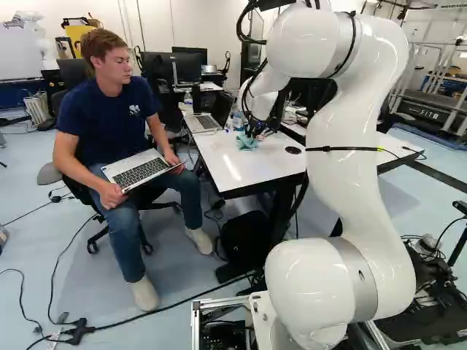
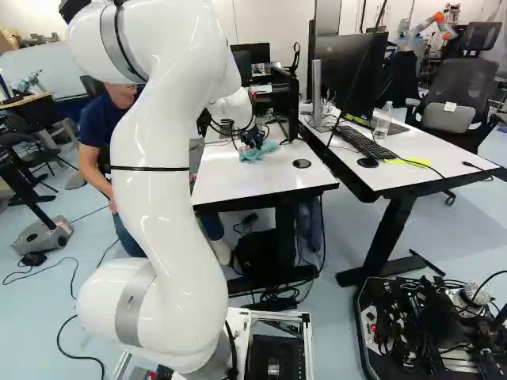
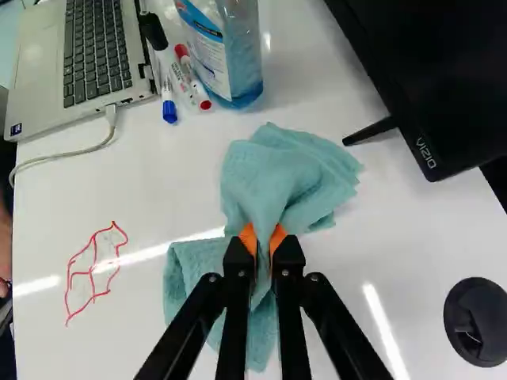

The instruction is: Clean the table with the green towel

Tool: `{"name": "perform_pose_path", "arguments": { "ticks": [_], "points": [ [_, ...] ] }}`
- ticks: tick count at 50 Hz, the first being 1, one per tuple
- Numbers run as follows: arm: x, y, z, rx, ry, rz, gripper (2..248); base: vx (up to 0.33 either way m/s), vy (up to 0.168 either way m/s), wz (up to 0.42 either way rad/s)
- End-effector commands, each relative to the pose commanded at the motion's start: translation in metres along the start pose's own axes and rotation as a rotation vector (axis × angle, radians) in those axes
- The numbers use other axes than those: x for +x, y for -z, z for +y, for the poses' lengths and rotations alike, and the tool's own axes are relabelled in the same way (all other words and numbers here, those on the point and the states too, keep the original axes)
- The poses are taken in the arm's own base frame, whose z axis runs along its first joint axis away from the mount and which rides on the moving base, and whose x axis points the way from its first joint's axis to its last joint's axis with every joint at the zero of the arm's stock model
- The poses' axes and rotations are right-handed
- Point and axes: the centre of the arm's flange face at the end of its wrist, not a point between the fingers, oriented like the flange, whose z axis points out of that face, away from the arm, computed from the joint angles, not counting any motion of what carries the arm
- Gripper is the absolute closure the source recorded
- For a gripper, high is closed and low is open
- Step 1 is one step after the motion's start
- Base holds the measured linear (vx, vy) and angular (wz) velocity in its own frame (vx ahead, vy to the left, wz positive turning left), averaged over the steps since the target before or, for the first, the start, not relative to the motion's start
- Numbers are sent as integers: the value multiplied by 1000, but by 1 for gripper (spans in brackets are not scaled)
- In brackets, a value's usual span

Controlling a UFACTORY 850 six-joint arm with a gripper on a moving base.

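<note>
In the wrist view, the black two-fingered pincer with orange pads [image 3: 264, 241] is clenched on a gathered fold of the blue-green woven cloth towel [image 3: 293, 170], pinching it near its middle, so that both loose ends spread over the glossy white rectangular surface [image 3: 119, 190], probably to give a broad wiping face; an irregular red line drawing [image 3: 95, 273] lies beside the towel, well apart from it, and is likely the stain to be rubbed away; the clear plastic bottle of blue liquid [image 3: 226, 59] stands just past the cloth, with capped white markers [image 3: 188, 79] lying against or near it, so a wide sweep that way could knock them; the likelier stroke goes sideways to the drawing, pressed flat. In the left base view, the glossy white jointed arm [image 1: 350, 146] reaches out over the surface, its wrist bent downward, presumably so that the towel can be pushed against the top. In the right base view, the towel rests on the same surface beneath the pincer, near the round black cable cover [image 2: 302, 163]; the drawing cannot be made out there.
</note>
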Motion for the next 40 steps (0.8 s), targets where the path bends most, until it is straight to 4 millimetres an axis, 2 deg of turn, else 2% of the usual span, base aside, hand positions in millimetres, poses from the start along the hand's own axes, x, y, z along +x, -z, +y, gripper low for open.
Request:
{"name": "perform_pose_path", "arguments": {
  "ticks": [40],
  "points": [
    [-4,0,0,0,0,-48,211,0,0,0]
  ]
}}
